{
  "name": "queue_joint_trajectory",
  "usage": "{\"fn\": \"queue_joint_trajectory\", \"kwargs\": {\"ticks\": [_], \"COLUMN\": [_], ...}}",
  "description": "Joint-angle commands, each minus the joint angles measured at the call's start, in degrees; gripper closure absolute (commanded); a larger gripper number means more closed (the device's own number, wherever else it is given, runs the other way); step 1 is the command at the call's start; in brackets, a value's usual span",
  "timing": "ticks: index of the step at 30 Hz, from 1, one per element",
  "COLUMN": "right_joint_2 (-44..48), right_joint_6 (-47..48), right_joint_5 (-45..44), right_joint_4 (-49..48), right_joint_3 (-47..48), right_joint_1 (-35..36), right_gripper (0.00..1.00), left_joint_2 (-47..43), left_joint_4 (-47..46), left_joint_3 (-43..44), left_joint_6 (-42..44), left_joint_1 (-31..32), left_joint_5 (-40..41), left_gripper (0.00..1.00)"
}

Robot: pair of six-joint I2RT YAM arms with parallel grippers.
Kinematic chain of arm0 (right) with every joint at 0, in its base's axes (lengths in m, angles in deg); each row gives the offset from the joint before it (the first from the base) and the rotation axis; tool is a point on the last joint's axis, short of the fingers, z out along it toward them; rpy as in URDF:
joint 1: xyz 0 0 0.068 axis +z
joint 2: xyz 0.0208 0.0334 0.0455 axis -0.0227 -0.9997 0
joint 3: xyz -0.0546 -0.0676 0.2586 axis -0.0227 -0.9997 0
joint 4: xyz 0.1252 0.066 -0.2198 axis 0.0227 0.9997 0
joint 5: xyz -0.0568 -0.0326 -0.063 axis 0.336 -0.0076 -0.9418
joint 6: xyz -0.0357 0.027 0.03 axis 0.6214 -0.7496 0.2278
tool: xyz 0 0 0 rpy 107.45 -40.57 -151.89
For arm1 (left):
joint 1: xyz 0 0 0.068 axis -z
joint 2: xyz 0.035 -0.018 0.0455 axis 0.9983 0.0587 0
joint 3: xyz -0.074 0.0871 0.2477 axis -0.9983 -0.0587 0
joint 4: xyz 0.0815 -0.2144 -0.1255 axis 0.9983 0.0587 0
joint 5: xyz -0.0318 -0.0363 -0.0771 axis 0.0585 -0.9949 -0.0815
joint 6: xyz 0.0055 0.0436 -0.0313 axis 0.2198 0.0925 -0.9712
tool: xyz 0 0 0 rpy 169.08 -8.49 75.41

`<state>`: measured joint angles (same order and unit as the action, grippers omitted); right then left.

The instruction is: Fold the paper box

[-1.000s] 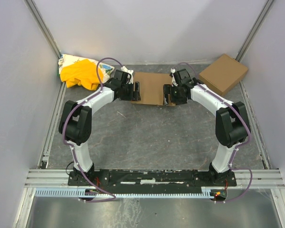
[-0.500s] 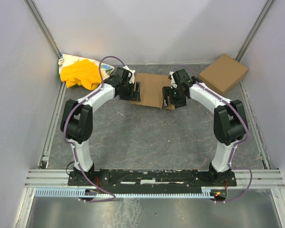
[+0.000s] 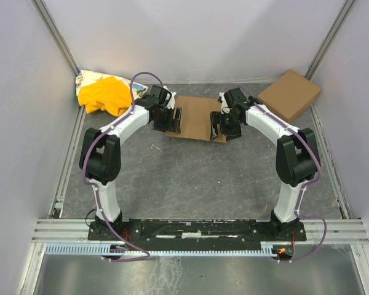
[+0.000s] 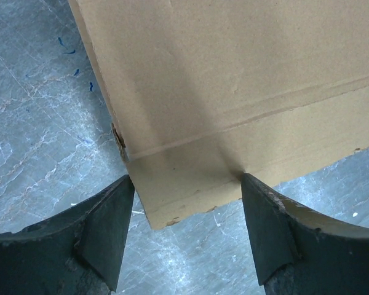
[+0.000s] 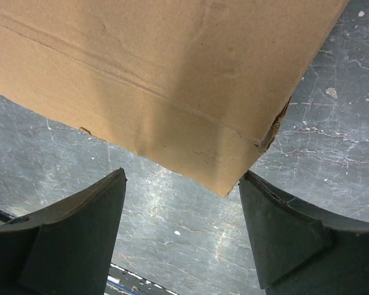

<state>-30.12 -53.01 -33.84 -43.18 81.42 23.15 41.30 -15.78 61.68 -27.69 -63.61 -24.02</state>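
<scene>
Top external shows the paper box (image 3: pixel 194 115) lying on the grey table (image 3: pixel 190 175), far middle, between both arms. Left gripper (image 4: pixel 186 184) and right gripper (image 5: pixel 183 179) each gape wide, holding nothing, straddling a near corner, likely to lift the creased front flap. Thin matte brown cardboard, scored lines, slightly frayed corners

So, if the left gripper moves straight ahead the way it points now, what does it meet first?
Probably the paper box: the left gripper is open and the flap's corner lies between its fingers. Whether it would slide over the cardboard or hit its edge is unclear.
</scene>
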Motion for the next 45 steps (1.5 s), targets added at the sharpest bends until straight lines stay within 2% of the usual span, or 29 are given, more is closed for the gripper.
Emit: {"fn": "queue_joint_trajectory", "kwargs": {"ticks": [1, 11, 13, 20, 23, 29, 45], "right_joint_2": [0.8, 1.1, 1.2, 2.2, 2.3, 0.8, -0.1], "right_joint_6": [0.9, 0.8, 1.0, 1.6, 1.2, 0.9, -0.1], "right_joint_5": [2.0, 4.7, 3.1, -4.3, -5.8, -5.4, -2.4], "right_joint_4": [1.0, 1.8, 1.7, -8.1, -12.2, -15.3, -15.7], "right_joint_3": [3.0, 3.5, 3.5, -2.1, -4.2, -5.2, -5.9], "right_joint_1": [-0.6, -0.9, -0.9, -0.8, -0.9, -0.8, -0.8], "right_gripper": [0.18, 0.18, 0.18, 0.01, 0.01, 0.02, 0.06], "left_joint_2": [-0.8, -1.0, -0.9, -1.0, -0.2, 0.4, -1.5], "left_joint_4": [2.8, 3.6, 3.3, -5.2, -9.1, -16.5, -17.3], "left_joint_3": [3.3, 4.0, 3.7, -1.8, -4.4, -8.2, -8.7], "left_joint_6": [3.6, 3.8, 4.1, 3.6, 3.4, 1.2, 0.6], "left_joint_1": [0.6, 0.4, 0.4, 0.5, 0.5, 0.5, 0.5], "left_joint_5": [-0.1, -2.3, -0.8, 6.6, 8.4, 4.5, 0.3], "left_gripper": [0.23, 0.23, 0.23, 0.16, 0.16, 0.17, 0.18]}}
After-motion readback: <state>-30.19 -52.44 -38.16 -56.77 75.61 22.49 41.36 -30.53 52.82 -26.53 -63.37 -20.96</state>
